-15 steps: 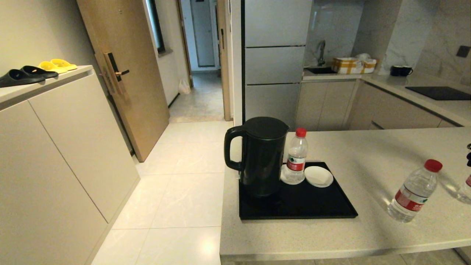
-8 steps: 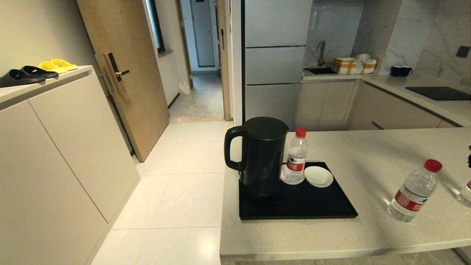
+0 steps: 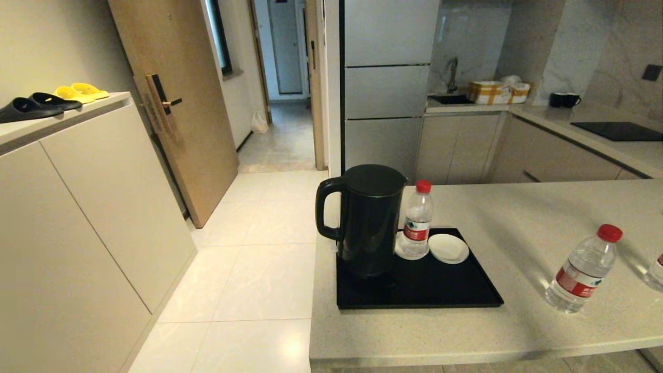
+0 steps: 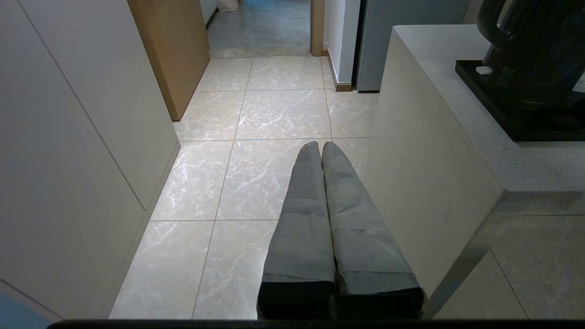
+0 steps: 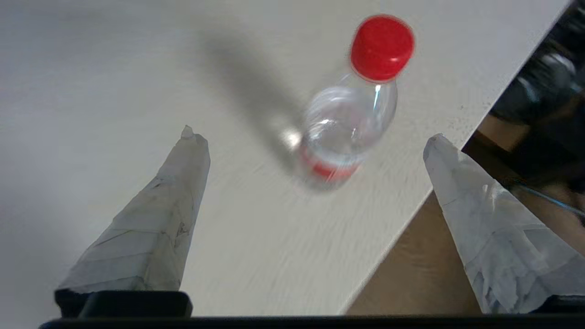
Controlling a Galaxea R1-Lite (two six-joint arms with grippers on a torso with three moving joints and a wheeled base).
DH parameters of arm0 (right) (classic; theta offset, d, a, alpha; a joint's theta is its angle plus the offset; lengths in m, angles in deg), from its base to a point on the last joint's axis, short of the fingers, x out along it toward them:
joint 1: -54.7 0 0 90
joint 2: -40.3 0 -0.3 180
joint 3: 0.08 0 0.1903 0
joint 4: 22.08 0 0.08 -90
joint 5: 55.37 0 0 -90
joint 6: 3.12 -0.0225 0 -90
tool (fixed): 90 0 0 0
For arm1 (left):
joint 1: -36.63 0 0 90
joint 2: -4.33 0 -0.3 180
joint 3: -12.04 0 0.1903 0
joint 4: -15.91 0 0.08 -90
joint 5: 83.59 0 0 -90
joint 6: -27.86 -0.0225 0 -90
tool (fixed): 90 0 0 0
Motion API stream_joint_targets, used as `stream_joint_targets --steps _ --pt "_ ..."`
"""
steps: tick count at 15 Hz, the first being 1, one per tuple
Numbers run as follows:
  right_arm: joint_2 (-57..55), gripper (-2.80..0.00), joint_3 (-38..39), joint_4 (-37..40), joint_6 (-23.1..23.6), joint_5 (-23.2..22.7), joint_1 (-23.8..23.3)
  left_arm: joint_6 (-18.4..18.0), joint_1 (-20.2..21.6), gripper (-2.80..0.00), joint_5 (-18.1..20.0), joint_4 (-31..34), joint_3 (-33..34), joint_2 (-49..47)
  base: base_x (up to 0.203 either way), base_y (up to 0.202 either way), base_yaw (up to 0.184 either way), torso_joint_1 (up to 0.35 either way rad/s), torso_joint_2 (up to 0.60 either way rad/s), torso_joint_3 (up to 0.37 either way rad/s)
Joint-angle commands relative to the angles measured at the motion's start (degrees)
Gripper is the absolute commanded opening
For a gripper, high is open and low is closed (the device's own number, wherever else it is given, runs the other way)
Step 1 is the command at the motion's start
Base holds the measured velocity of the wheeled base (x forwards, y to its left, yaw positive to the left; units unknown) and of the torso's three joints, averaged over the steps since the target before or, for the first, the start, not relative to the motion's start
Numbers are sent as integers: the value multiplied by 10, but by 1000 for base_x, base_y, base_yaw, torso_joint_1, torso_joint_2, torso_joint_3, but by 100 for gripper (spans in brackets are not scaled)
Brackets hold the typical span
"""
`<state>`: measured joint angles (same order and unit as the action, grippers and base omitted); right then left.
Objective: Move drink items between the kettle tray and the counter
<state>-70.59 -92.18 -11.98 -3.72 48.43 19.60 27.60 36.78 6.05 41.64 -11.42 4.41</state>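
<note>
The right gripper (image 5: 315, 141) had its pale, tape-wrapped tapered fingers spread wide above a clear plastic bottle (image 5: 347, 123) with a red cap, gripping nothing. The left gripper (image 4: 321, 151) hung over the tiled floor, grey fingers pressed together and empty. On the speckled beige counter (image 3: 518, 217), one bottle (image 3: 416, 223) stood on the flat black tray (image 3: 445, 290) beside the black kettle (image 3: 368, 220); another (image 3: 582, 269) stood right of the tray.
</note>
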Motion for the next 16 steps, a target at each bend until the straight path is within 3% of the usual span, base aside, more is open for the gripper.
stream_joint_targets --steps 1,2,3,4,7,11,14,16 --pt "162 0 35 54 -2 -25 21 0 0 -280 0 0 0 -1 0 0 0 0 0 0" --pt "226 0 43 103 -3 -48 30 0 0 -280 -1 0 0 -1 0 0 0 0 0 0" --pt "289 -204 47 162 -4 -78 37 0 0 -280 0 0 0 -1 0 0 0 0 0 0" --pt "354 -280 50 230 -3 -113 44 0 0 -280 0 0 0 -1 0 0 0 0 0 0" --pt "500 -280 60 397 14 -197 55 0 0 -280 -1 0 0 -1 0 0 0 0 0 0" --pt "673 -280 45 557 58 -236 60 0 0 -280 0 0 0 0 0 0 0 0 0 0" --pt "749 -280 -44 736 60 -280 83 0 0 -280 -1 0 0 -1 0 0 0 0 0 0" --pt "789 -280 -111 884 55 -319 141 0 0 -280 0 0 0 -1 0 0 0 0 0 0"
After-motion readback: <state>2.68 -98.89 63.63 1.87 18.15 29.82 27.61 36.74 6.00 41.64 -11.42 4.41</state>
